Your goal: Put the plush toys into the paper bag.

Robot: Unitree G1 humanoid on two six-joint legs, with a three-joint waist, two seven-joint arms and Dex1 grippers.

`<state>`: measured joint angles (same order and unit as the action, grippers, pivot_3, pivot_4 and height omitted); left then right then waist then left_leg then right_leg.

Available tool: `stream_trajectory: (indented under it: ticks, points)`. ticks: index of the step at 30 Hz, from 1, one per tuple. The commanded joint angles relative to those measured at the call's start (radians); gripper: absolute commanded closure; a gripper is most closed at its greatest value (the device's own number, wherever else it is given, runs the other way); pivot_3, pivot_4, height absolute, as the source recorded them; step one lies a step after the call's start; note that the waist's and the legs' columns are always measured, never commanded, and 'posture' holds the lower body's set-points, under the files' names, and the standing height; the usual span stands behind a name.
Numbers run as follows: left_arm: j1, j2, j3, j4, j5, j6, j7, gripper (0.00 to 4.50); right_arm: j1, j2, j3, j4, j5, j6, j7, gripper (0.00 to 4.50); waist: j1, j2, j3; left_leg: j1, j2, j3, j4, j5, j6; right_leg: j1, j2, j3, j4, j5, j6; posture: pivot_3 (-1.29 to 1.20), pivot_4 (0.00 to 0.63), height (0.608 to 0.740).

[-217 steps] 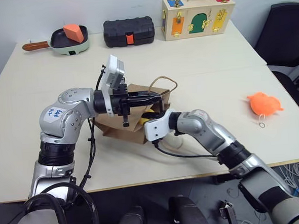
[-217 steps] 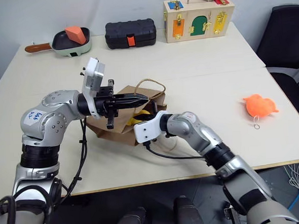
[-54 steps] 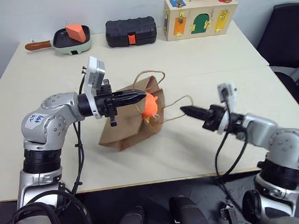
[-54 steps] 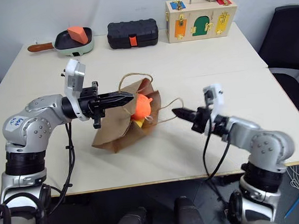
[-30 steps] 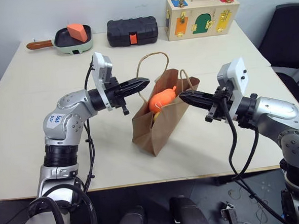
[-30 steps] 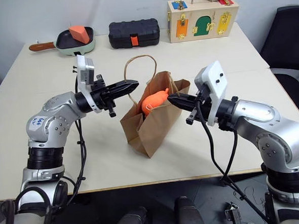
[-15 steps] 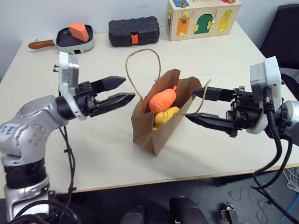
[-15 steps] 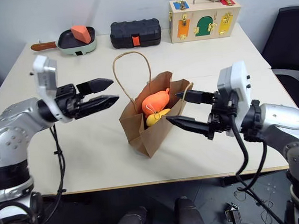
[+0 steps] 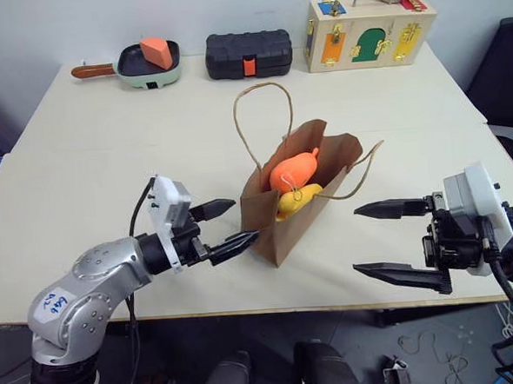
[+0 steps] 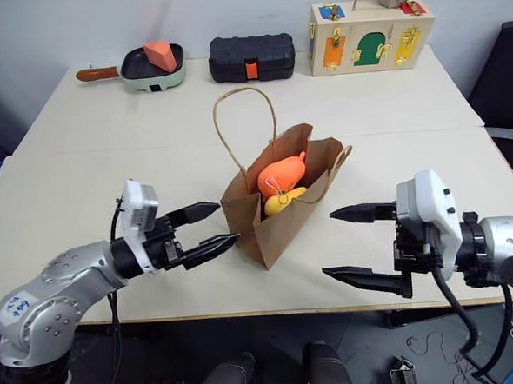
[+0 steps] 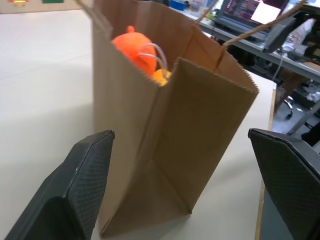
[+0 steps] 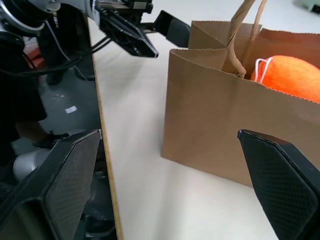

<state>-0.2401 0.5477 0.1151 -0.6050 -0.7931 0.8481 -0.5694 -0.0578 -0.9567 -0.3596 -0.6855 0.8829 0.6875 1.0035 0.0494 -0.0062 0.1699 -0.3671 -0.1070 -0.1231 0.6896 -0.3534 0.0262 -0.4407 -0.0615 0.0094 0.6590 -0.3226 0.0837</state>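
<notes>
The brown paper bag (image 9: pixel 280 224) stands upright in the middle of the table, mouth open, one loop handle up. Both plush toys sit inside: the orange one (image 9: pixel 292 172) on top, the yellow one (image 9: pixel 297 201) under it, and the orange toy (image 11: pixel 135 47) pokes above the rim in the left wrist view. My left gripper (image 9: pixel 225 226) is open just left of the bag's base, apart from it, holding nothing. My right gripper (image 9: pixel 390 240) is open to the right of the bag, well clear, empty. The bag (image 12: pixel 235 115) fills the space ahead of the right fingers.
Along the far table edge stand a pan (image 9: pixel 149 66) holding an orange wedge block, a black ribbed case (image 9: pixel 248 53) and a wooden latch box (image 9: pixel 370 33). A dark chair (image 9: pixel 510 63) is at the right.
Both grippers went from shut to open, let go of the bag and drew back toward the near table edge. The bag now stands by itself with both toys inside.
</notes>
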Motion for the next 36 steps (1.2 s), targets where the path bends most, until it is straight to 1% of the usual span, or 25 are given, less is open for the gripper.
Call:
stream_trajectory:
  ticks: [1,3,4,6,10,14,15,20,24,27,31,32,36]
  points:
    - [-0.004,-0.002,-0.028,0.000,0.028,-0.070,-0.036,0.00,-0.005,0.033,0.126,-0.040,-0.097,-0.054,-0.047,0.04,0.000,0.000,0.000,0.000,0.000,0.000,0.000,0.000,0.000,0.000,0.000,0.000,0.000,0.000,0.000,0.00,0.150,0.740]
    - [-0.008,0.006,-0.048,0.013,0.042,-0.101,-0.070,0.00,-0.048,0.087,0.233,0.002,-0.212,-0.097,-0.117,0.42,-0.002,0.000,0.000,0.000,0.000,0.000,0.000,0.000,0.000,0.000,0.000,0.000,0.000,0.000,0.000,0.00,0.150,0.740]
    - [-0.010,0.008,-0.057,0.019,0.051,-0.116,-0.081,0.00,-0.070,0.112,0.268,0.020,-0.239,-0.099,-0.144,0.65,-0.002,0.000,0.000,0.000,0.000,0.000,0.000,0.000,0.000,0.000,0.000,0.000,0.000,0.000,0.000,0.00,0.150,0.740]
    - [-0.019,0.008,-0.072,0.033,0.060,-0.131,-0.093,0.00,-0.115,0.166,0.327,0.043,-0.282,-0.112,-0.181,1.30,-0.002,0.000,0.000,0.000,-0.001,0.000,0.001,0.000,0.000,0.000,0.000,0.000,0.000,0.000,0.000,0.00,0.150,0.740]
    - [-0.041,0.007,-0.099,0.054,0.085,-0.151,-0.110,0.00,-0.184,0.260,0.430,0.079,-0.355,-0.120,-0.236,2.79,-0.003,0.000,0.000,0.000,0.000,0.000,0.000,0.000,0.000,-0.001,0.000,0.000,0.000,0.000,0.000,0.00,0.150,0.740]
    - [-0.075,-0.011,-0.129,0.073,0.118,-0.159,-0.090,0.00,-0.217,0.320,0.484,0.118,-0.414,-0.140,-0.268,4.23,-0.001,0.000,0.000,-0.001,-0.001,-0.001,0.000,0.000,0.000,-0.001,0.000,-0.001,-0.001,0.000,0.000,0.00,0.150,0.740]
    - [-0.084,-0.020,-0.136,0.078,0.126,-0.159,-0.080,0.00,-0.223,0.329,0.493,0.126,-0.427,-0.145,-0.272,4.49,-0.001,0.000,0.000,-0.001,-0.001,-0.001,0.000,0.000,0.000,-0.001,0.000,-0.001,-0.001,0.000,0.000,0.00,0.150,0.740]
    - [-0.130,-0.071,-0.201,0.137,0.246,-0.209,-0.019,0.00,-0.240,0.361,0.512,0.157,-0.469,-0.157,-0.280,4.49,-0.004,0.000,0.000,-0.001,-0.001,-0.001,0.000,0.000,0.000,-0.001,0.000,-0.001,0.000,0.000,0.000,0.00,0.150,0.740]
    - [-0.134,-0.105,-0.219,0.176,0.310,-0.227,0.027,0.00,-0.241,0.361,0.503,0.154,-0.479,-0.159,-0.273,4.49,-0.006,0.000,0.000,-0.001,-0.001,-0.001,0.000,0.000,0.000,-0.002,0.000,0.000,0.000,0.000,0.000,0.00,0.150,0.740]
    - [-0.134,-0.138,-0.224,0.218,0.343,-0.272,0.031,0.61,-0.237,0.352,0.473,0.136,-0.458,-0.144,-0.266,4.50,-0.010,0.000,0.000,-0.001,-0.001,0.000,0.000,0.000,0.000,-0.002,0.000,0.000,0.000,0.000,0.000,0.00,0.150,0.740]
    - [-0.142,-0.161,-0.233,0.256,0.356,-0.313,0.001,1.87,-0.220,0.346,0.452,0.116,-0.440,-0.135,-0.262,4.50,-0.015,0.000,0.000,-0.001,-0.001,-0.001,0.000,0.000,0.000,-0.002,0.000,-0.001,0.000,0.000,0.000,0.00,0.150,0.740]
    - [-0.145,-0.163,-0.235,0.266,0.360,-0.320,-0.006,2.25,-0.214,0.343,0.448,0.111,-0.436,-0.135,-0.260,4.50,-0.017,0.000,0.000,-0.001,-0.001,-0.001,0.000,0.000,0.000,-0.002,0.000,-0.001,0.000,0.000,0.000,0.00,0.150,0.740]
    - [-0.163,-0.166,-0.241,0.312,0.373,-0.352,-0.036,3.51,-0.193,0.328,0.417,0.088,-0.423,-0.135,-0.252,4.50,-0.020,0.000,0.000,-0.001,-0.001,-0.001,0.000,0.000,0.000,-0.002,0.000,-0.001,0.000,0.000,0.000,0.00,0.150,0.740]
